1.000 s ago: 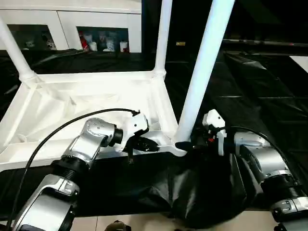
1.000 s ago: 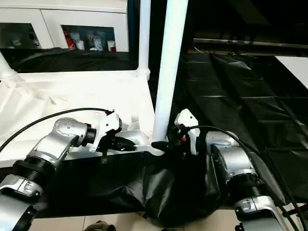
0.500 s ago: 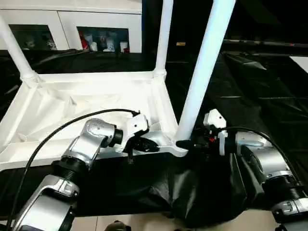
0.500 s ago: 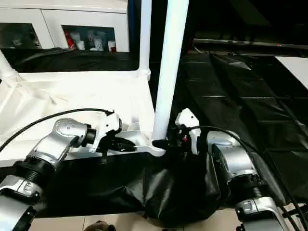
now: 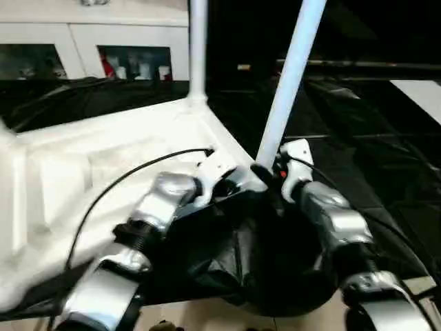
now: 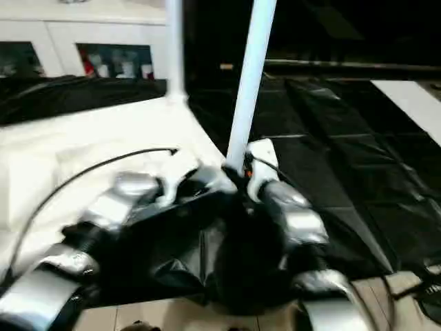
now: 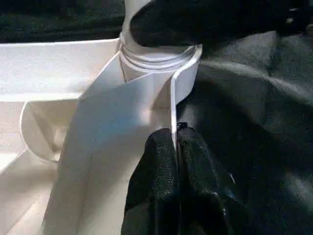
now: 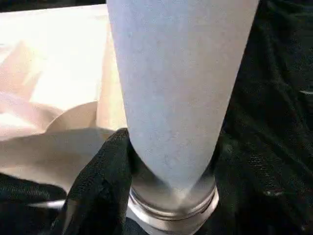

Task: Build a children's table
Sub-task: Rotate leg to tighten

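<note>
Table top [image 5: 103, 165], upturned on black cloth [image 5: 344, 131]. Left gripper [image 7: 175, 142] pinched on its near rim wall. Right gripper [image 8: 168, 161] clasps near-right leg [image 5: 289, 76] at socket.

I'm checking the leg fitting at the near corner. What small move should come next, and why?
Probably twist or press the leg further into its corner socket. The right gripper is clamped round the leg's base, and the left gripper pinches the tabletop's rim beside it, bracing it.
</note>
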Tool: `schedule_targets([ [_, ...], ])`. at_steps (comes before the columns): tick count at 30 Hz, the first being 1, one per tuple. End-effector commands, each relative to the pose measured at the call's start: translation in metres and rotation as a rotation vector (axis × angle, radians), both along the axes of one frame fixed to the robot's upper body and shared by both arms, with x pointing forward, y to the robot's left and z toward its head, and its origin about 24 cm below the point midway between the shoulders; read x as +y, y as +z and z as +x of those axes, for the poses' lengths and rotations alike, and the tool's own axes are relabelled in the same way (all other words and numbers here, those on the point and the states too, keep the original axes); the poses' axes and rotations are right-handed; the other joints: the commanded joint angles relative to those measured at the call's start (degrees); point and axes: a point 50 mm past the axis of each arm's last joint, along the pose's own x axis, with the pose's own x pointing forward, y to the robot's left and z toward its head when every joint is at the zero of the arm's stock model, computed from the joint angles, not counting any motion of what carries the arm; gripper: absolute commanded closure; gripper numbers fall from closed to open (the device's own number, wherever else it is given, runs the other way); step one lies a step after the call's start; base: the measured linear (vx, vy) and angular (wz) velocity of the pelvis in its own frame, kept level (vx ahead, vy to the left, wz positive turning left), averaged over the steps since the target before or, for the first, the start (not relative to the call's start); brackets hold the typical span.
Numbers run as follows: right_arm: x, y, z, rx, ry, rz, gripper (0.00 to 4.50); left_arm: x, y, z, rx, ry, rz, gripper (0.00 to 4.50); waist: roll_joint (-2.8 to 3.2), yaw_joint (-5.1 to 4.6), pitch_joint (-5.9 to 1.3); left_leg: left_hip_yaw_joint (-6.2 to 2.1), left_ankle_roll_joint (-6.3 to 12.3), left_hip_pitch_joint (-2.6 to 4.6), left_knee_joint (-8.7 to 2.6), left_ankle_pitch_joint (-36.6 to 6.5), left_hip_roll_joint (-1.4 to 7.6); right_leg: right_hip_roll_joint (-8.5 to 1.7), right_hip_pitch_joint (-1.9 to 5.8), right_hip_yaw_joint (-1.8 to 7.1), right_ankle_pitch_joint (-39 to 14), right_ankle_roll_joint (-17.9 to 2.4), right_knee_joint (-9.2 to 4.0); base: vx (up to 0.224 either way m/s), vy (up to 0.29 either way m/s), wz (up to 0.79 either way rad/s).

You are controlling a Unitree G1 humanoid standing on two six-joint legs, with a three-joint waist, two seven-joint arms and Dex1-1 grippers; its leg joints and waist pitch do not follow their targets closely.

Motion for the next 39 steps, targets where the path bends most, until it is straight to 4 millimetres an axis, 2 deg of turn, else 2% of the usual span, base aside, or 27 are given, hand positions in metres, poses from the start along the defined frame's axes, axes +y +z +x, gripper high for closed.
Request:
schedule_targets([
  [1, 0.025, -0.017, -0.009, 0.091, 0.08, 0.038, 2.48, -0.034, 0.014, -0.003, -0.044, -0.111, -0.052, 4.5, 0.79, -0.49, -3.12, -3.57, -3.77, 2.53, -5.28, -30.8, 4.54, -5.39, 0.67, 2.46, -34.2, -3.8, -5.74, 0.0, 0.0, 0.0],
  [3, 0.025, -0.011, -0.007, 0.066, 0.085, 0.042, 2.48, -0.033, 0.015, -0.002, -0.049, -0.114, -0.051, 4.5, 0.68, -0.44, -3.08, -3.57, -3.67, 2.2, -5.44, -30.2, 4.53, -5.57, 0.77, 2.7, -33.4, -4.2, -5.56, 0.0, 0.0, 0.0],
  [5, 0.02, -0.007, -0.006, 0.054, 0.099, 0.075, 1.78, -0.028, 0.016, -0.001, -0.054, -0.124, -0.047, 4.5, 0.46, -0.34, -3.11, -3.45, -3.38, 2.04, -5.5, -29.1, 4.57, -5.75, 0.76, 3.01, -32.6, -4.9, -5.38, 0.0, 0.0, 0.0],
  [8, 0.012, -0.004, -0.004, 0.044, 0.128, 0.075, 1.76, -0.022, 0.016, 0.0, -0.056, -0.13, -0.045, 4.5, 0.31, -0.14, -3.15, -3.22, -2.78, 1.98, -5.48, -27.7, 4.61, -5.87, 0.74, 3.3, -31.6, -5.6, -5.21, 0.0, 0.0, 0.0],
  [9, 0.007, -0.002, -0.004, 0.033, 0.155, 0.06, 1.57, -0.019, 0.017, 0.001, -0.058, -0.14, -0.043, 4.5, 0.18, -0.01, -3.26, -3.19, -2.55, 1.8, -5.52, -26.6, 4.68, -5.92, 0.97, 3.4, -30.6, -5.9, -5.02, 0.0, 0.0, 0.0],
  [10, 0.003, -0.001, -0.004, 0.027, 0.179, 0.054, 1.57, -0.016, 0.017, 0.001, -0.06, -0.151, -0.04, 4.5, 0.18, -0.01, -3.26, -3.19, -2.55, 1.8, -5.52, -26.6, 4.68, -5.92, 0.97, 3.4, -30.6, -5.9, -5.02, 0.0, 0.0, 0.0],
  [11, 0.001, 0.0, -0.005, 0.024, 0.194, 0.05, 1.42, -0.014, 0.017, 0.001, -0.06, -0.157, -0.037, 4.5, 0.24, 0.28, -3.42, -2.96, -1.92, 1.48, -5.58, -23.8, 4.8, -5.95, 1.16, 3.77, -26.9, -7.1, -4.49, 0.0, 0.0, 0.0],
  [13, -0.008, 0.004, -0.008, 0.007, 0.283, 0.03, 1.42, -0.006, 0.017, 0.001, -0.051, -0.181, -0.022, 4.5, 0.06, 0.51, -3.57, -2.7, -1.16, 1.15, -5.54, -20.7, 4.86, -5.86, 1.54, 3.95, -22.6, -8.7, -3.81, 0.0, 0.0, 0.0],
  [16, -0.021, 0.009, -0.017, -0.014, 0.439, -0.022, 1.42, 0.008, 0.018, -0.002, -0.029, -0.25, -0.017, 4.5, 0.01, 0.96, -3.68, -2.27, -0.18, 1.26, -5.25, -18.1, 4.76, -5.8, 1.48, 4.17, -19.7, -10.0, -3.3, 0.0, 0.0, 0.0],
  [17, -0.025, 0.01, -0.021, -0.014, 0.489, -0.038, 1.42, 0.011, 0.019, -0.004, -0.032, -0.288, -0.024, 4.5, -0.17, 1.52, -3.65, -1.96, 1.12, 1.18, -5.03, -16.0, 4.76, -5.77, 1.5, 4.41, -18.0, -10.9, -3.02, 0.05, -0.031, 0.07],
  [18, -0.027, 0.011, -0.023, -0.013, 0.516, -0.046, 1.42, 0.013, 0.02, -0.006, -0.036, -0.311, -0.028, 4.5, -0.27, 1.65, -3.67, -1.82, 1.4, 1.1, -4.93, -15.4, 4.78, -5.77, 1.47, 4.54, -17.6, -11.4, -2.79, 0.053, -0.042, 0.05],
  [19, -0.03, 0.012, -0.026, -0.015, 0.556, -0.06, 1.42, 0.016, 0.02, -0.008, -0.024, -0.337, -0.034, 4.5, -0.25, 2.07, -3.85, -1.83, 1.9, 0.68, -4.75, -13.3, 4.75, -5.83, 1.82, 4.59, -16.1, -11.9, -2.2, 0.053, -0.042, 0.05],
  [20, -0.033, 0.013, -0.029, -0.01, 0.598, -0.072, 1.42, 0.02, 0.021, -0.01, -0.014, -0.366, -0.04, 4.5, -0.3, 2.55, -4.26, -1.74, 2.68, 0.52, -4.48, -10.2, 4.83, -5.71, 2.11, 4.48, -12.8, -12.4, -1.56, 0.053, -0.047, 0.02],
  [22, -0.036, 0.013, -0.033, -0.006, 0.644, -0.083, 1.42, 0.023, 0.022, -0.012, -0.003, -0.396, -0.048, 4.5, -0.2, 2.75, -4.26, -1.44, 3.79, 0.43, -4.18, -7.4, 4.74, -5.42, 1.8, 4.56, -8.3, -13.8, -0.88, 0.0, 0.0, 0.0],
  [23, -0.041, 0.014, -0.041, -0.003, 0.724, -0.11, 1.42, 0.029, 0.022, -0.017, 0.033, -0.445, -0.052, 4.5, -0.16, 3.42, -4.32, -1.43, 4.9, 0.3, -3.99, -6.0, 4.89, -5.39, 2.03, 4.42, -5.8, -14.7, -0.27, 0.0, 0.0, 0.0],
  [26, -0.043, 0.016, -0.046, 0.009, 0.78, -0.101, 1.42, 0.036, 0.021, -0.022, 0.072, -0.489, -0.041, 4.5, -0.04, 3.64, -4.31, -1.38, 5.44, 0.35, -3.98, -6.1, 4.99, -5.28, 1.92, 4.28, -5.6, -15.1, -0.25, 0.0, 0.0, 0.0],
  [28, -0.043, 0.017, -0.047, 0.015, 0.795, -0.088, 1.42, 0.038, 0.02, -0.024, 0.084, -0.504, -0.037, 4.5, 0.0, 3.64, -4.09, -1.49, 4.67, 0.42, -4.19, -7.8, 5.06, -5.25, 1.91, 4.22, -8.6, -14.7, -0.65, 0.0, 0.0, 0.0],
  [29, -0.043, 0.018, -0.048, 0.017, 0.808, -0.081, 1.42, 0.039, 0.02, -0.025, 0.091, -0.515, -0.036, 4.5, 0.0, 3.63, -3.99, -1.56, 3.41, 0.57, -4.31, -9.8, 5.12, -5.37, 1.87, 4.24, -12.1, -13.9, -1.08, 0.0, 0.0, 0.0],
  [32, -0.04, 0.019, -0.048, 0.009, 0.828, -0.073, 1.42, 0.04, 0.02, -0.027, 0.096, -0.528, -0.042, 4.5, -0.01, 3.63, -3.92, -1.64, 1.95, 0.72, -4.49, -11.1, 5.19, -5.37, 1.72, 4.28, -15.0, -13.0, -1.34, 0.0, 0.0, 0.0],
  [33, -0.039, 0.02, -0.048, 0.005, 0.831, -0.073, 1.66, 0.04, 0.021, -0.027, 0.095, -0.529, -0.043, 4.5, 0.05, 3.62, -3.89, -1.7, 1.49, 0.77, -4.58, -11.6, 5.24, -5.41, 1.65, 4.31, -15.6, -12.8, -1.43, 0.0, 0.0, 0.0],
  [35, -0.037, 0.02, -0.048, 0.002, 0.836, -0.073, 1.75, 0.04, 0.021, -0.027, 0.096, -0.533, -0.044, 4.5, -0.05, 3.66, -3.87, -1.67, 1.1, 0.83, -4.59, -11.6, 5.14, -5.39, 1.6, 4.39, -15.7, -12.6, -1.46, 0.0, 0.0, 0.0],
  [37, -0.036, 0.019, -0.048, -0.01, 0.842, -0.082, 1.88, 0.039, 0.022, -0.028, 0.096, -0.535, -0.045, 4.5, -0.08, 3.69, -3.91, -1.7, 1.1, 0.69, -4.55, -11.0, 5.1, -5.5, 1.73, 4.38, -15.3, -12.5, -1.36, 0.0, 0.0, 0.0],
  [39, -0.036, 0.019, -0.048, -0.008, 0.85, -0.086, 2.2, 0.039, 0.022, -0.028, 0.095, -0.535, -0.044, 4.5, -0.12, 3.72, -3.97, -1.69, 1.35, 0.65, -4.48, -10.4, 5.03, -5.47, 1.78, 4.37, -14.8, -12.3, -1.32, 0.0, 0.0, 0.0],
])
